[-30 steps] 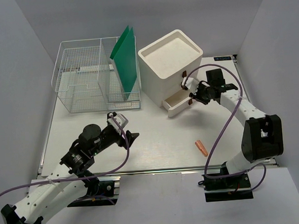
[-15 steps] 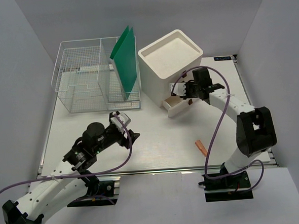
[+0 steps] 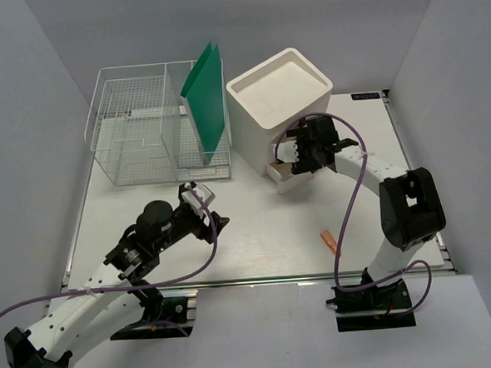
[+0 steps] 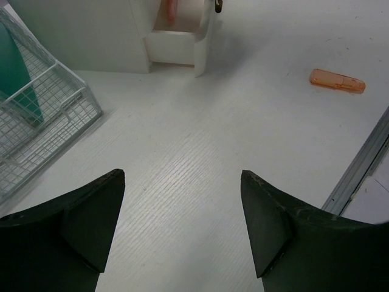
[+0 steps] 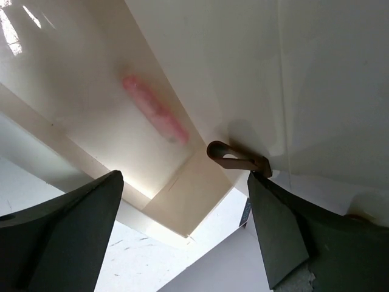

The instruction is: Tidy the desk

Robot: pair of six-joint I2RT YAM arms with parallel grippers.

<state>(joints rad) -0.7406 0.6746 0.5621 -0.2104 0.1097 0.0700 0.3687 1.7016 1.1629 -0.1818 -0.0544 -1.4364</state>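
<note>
White desk (image 3: 265, 224) lies under both arms, orange stick (image 3: 329, 243) loose near its front rail (image 3: 260, 279) | right gripper (image 5: 182, 194) wide, empty, over the pulled-out drawer (image 3: 280, 180) where a pink stick (image 5: 155, 115) lies stowed | left gripper (image 4: 182, 201) wide, empty, above bare desk, probably free for the orange stick.

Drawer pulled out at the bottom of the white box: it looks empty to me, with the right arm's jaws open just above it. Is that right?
Not quite. The drawer is not empty: a pink stick-shaped item lies on its floor, as the right wrist view shows. The rest is right: the right gripper is just above the drawer, its jaws open with nothing between them.
</note>
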